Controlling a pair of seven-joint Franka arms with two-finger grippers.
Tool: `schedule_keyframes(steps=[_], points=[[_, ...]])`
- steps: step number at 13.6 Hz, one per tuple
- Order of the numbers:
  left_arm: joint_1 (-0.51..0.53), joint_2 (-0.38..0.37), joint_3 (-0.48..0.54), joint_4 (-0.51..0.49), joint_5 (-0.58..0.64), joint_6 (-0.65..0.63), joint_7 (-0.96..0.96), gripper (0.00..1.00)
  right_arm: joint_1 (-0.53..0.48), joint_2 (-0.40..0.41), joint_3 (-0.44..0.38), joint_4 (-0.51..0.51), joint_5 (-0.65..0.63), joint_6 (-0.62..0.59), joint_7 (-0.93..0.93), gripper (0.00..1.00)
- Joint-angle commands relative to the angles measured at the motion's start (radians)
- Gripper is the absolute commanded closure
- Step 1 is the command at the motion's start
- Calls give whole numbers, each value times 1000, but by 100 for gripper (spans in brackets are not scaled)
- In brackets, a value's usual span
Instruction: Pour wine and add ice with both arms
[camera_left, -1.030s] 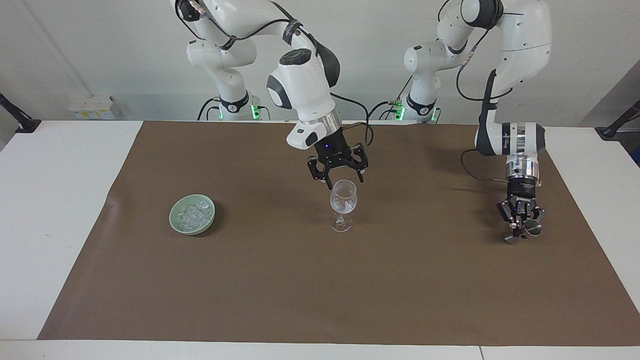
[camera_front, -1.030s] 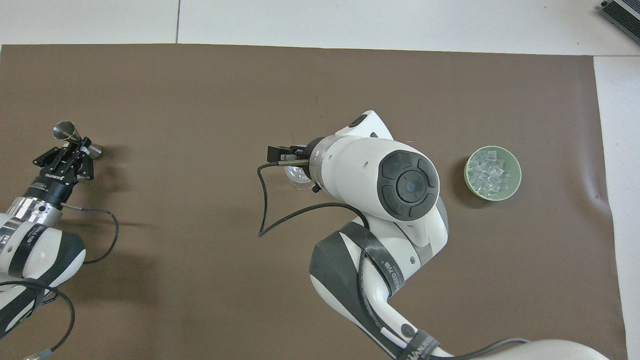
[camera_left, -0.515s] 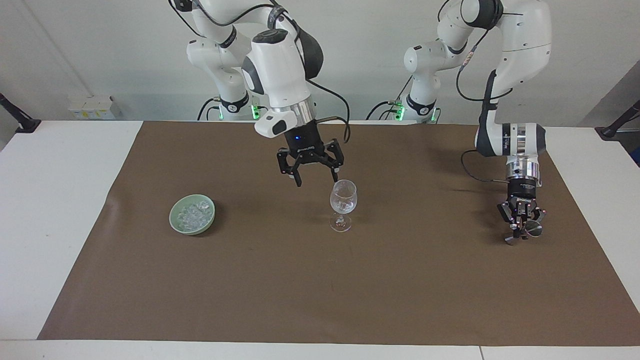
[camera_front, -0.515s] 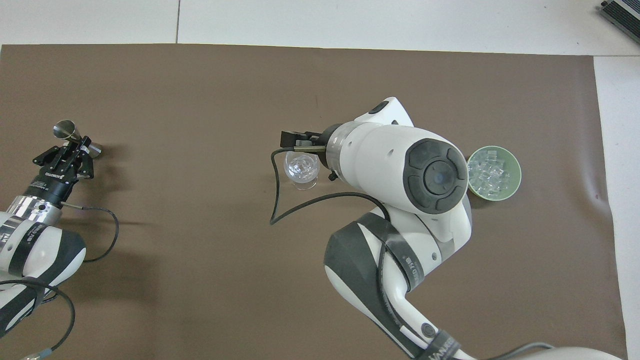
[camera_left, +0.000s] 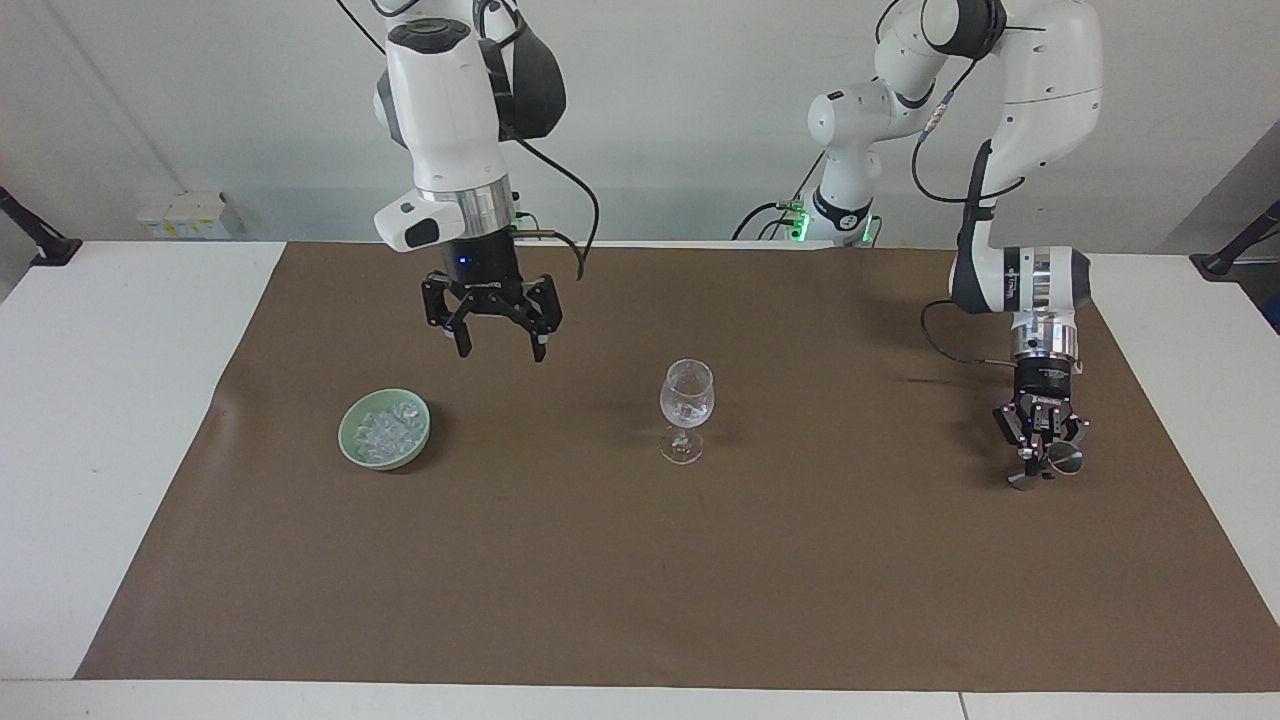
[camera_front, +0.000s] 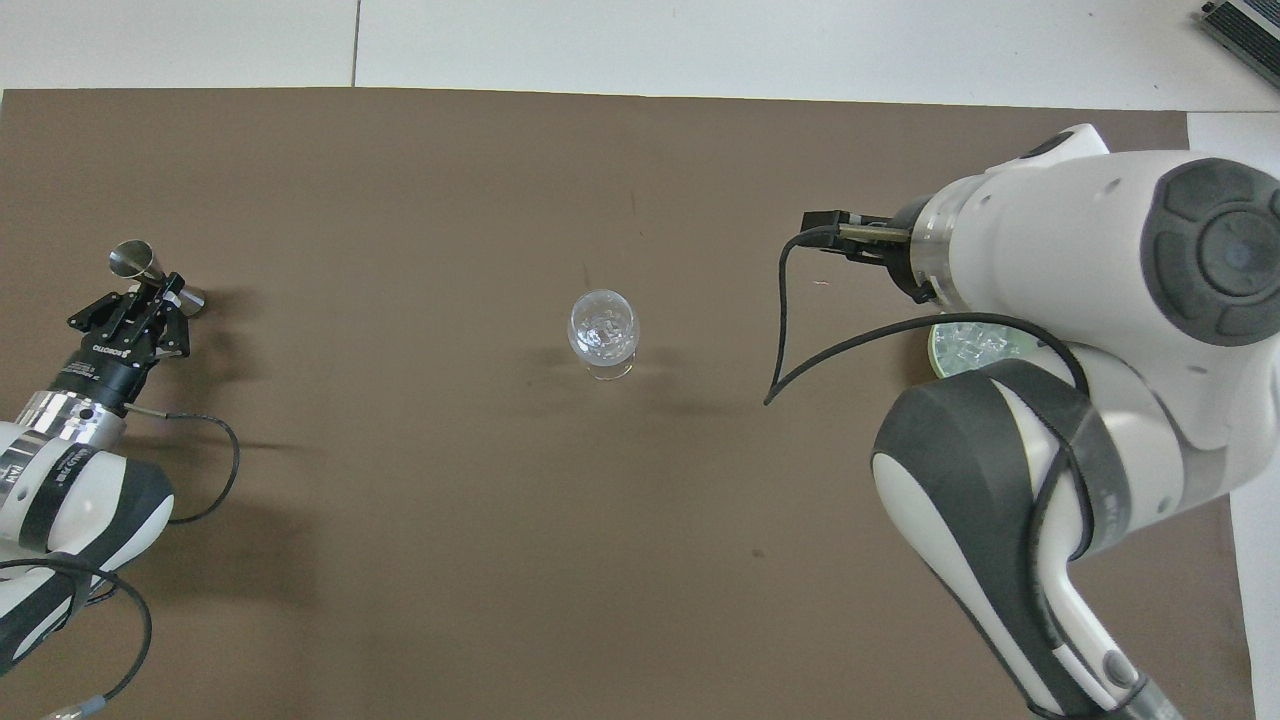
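A clear stemmed wine glass (camera_left: 687, 400) stands mid-mat with a few ice chunks (camera_left: 686, 408) in its bowl; it also shows in the overhead view (camera_front: 603, 330). A green bowl (camera_left: 350, 440) holding several ice chunks (camera_left: 385, 425) sits toward the right arm's end; in the overhead view the bowl (camera_front: 935, 350) is half hidden under the right arm. My right gripper (camera_left: 495, 345) is open and empty, in the air over the mat between glass and bowl. My left gripper (camera_left: 1040, 462) is shut on a metal jigger (camera_left: 1062, 462), low over the mat, and shows from above too (camera_front: 152, 298).
A brown mat (camera_left: 640, 580) covers most of the white table (camera_left: 100, 400). The jigger (camera_front: 132, 262) is held tilted at the left arm's end. The right arm's black cable (camera_front: 790, 330) hangs over the mat beside the bowl.
My right gripper has left its spot just above the glass, risen and swung toward the bowl, staying open. The left gripper and jigger have not moved.
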Motion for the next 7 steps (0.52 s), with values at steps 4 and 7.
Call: schedule_keyframes(steps=[4, 7], points=[[-6, 16, -3, 23, -26, 22, 3, 84, -28, -43, -68, 73, 2, -210, -124, 0], [-6, 16, -3, 25, -25, 22, 3, 77, -28, -68, -131, 79, 24, -282, -203, 0]])
